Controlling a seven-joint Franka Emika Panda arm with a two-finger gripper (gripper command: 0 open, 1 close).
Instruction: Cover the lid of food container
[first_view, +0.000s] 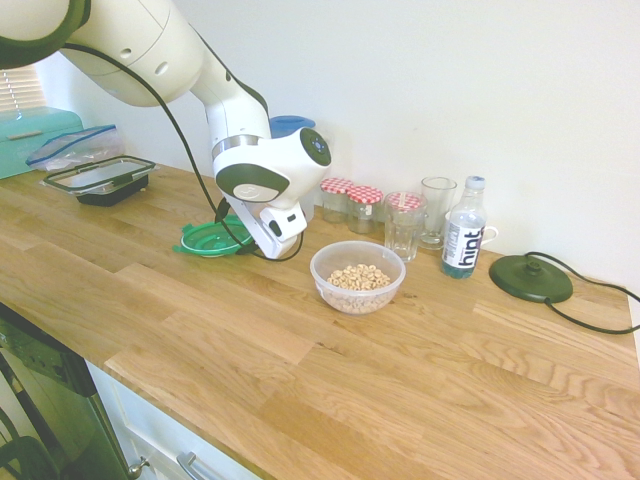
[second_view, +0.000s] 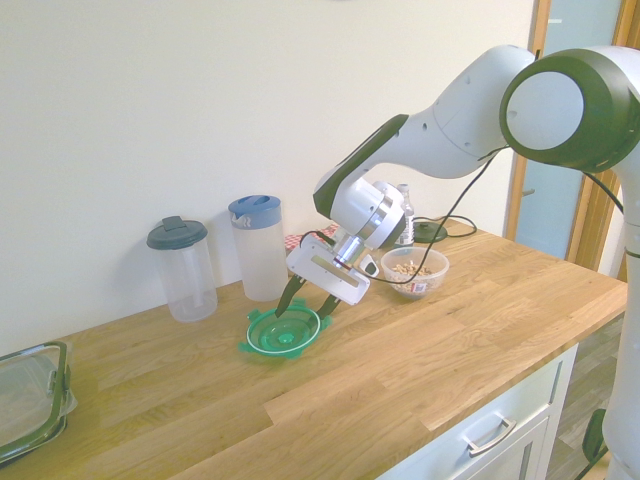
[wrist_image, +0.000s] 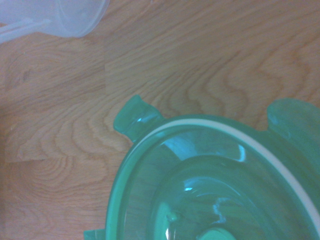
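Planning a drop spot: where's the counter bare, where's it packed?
Bare: counter front, from the bowl to the near edge; also between green lid and black-rimmed container. Packed: wall side behind the bowl, with jars, glasses, bottle.

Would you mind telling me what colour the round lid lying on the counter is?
The lid is translucent green with a white ring; the wrist view shows it best.

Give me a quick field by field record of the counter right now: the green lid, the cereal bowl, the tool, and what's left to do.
lid: round translucent green plastic lid, flat on the wooden counter, apart from the bowl
container: small round clear plastic bowl with pale cereal pieces, uncovered
tool: tool open, angled down, fingers straddling the lid's rim, not yet closed
nearby: blue-lidded jug behind the lid
remaining: grasp the lid, set it on the bowl
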